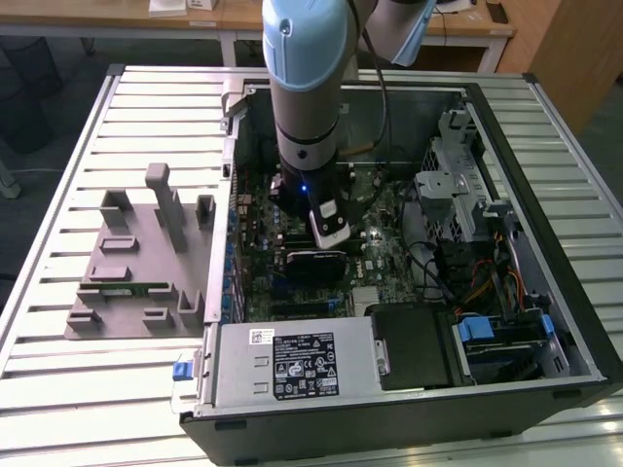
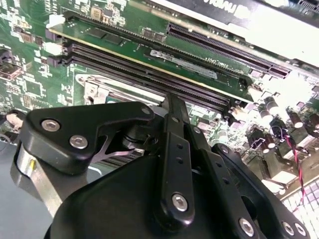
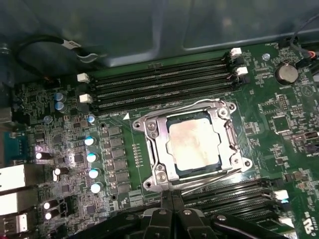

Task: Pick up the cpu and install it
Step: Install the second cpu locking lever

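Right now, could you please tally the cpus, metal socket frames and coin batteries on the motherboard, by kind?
cpu: 1
metal socket frame: 1
coin battery: 1
Total: 3

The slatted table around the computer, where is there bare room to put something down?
Bare slats of the white slatted metal table lie in front of the grey plastic parts holder and along the open black computer case's right side in the exterior view. Inside the case is crowded.
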`<action>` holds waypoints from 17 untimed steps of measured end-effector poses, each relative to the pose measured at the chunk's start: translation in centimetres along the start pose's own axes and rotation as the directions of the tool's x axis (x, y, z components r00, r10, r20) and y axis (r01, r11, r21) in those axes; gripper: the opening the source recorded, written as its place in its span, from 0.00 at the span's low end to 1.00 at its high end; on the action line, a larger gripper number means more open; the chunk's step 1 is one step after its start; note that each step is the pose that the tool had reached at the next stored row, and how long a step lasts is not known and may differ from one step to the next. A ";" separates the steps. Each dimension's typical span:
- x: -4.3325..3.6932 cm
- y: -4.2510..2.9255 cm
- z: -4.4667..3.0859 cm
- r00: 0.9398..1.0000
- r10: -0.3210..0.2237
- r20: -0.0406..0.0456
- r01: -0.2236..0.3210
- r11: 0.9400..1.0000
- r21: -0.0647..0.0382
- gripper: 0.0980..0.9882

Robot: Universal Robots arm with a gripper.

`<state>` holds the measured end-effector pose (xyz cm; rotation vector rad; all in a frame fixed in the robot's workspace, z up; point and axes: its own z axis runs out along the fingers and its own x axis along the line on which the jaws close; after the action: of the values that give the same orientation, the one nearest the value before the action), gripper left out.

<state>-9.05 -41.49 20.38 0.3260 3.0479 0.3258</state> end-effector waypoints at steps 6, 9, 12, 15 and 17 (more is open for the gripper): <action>0.09 -0.16 0.58 1.000 0.001 -0.003 -0.001 1.000 -0.012 0.01; 0.20 -0.22 0.62 1.000 0.003 -0.007 -0.003 0.999 -0.034 0.01; 0.30 -0.42 0.62 1.000 0.004 -0.011 -0.004 0.999 -0.052 0.01; 0.22 -0.85 0.54 1.000 0.004 -0.011 -0.005 0.999 -0.053 0.01; 0.16 -1.12 0.49 1.000 0.004 -0.012 -0.005 0.998 -0.056 0.01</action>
<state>-9.39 -42.43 19.66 0.3290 3.0430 0.4146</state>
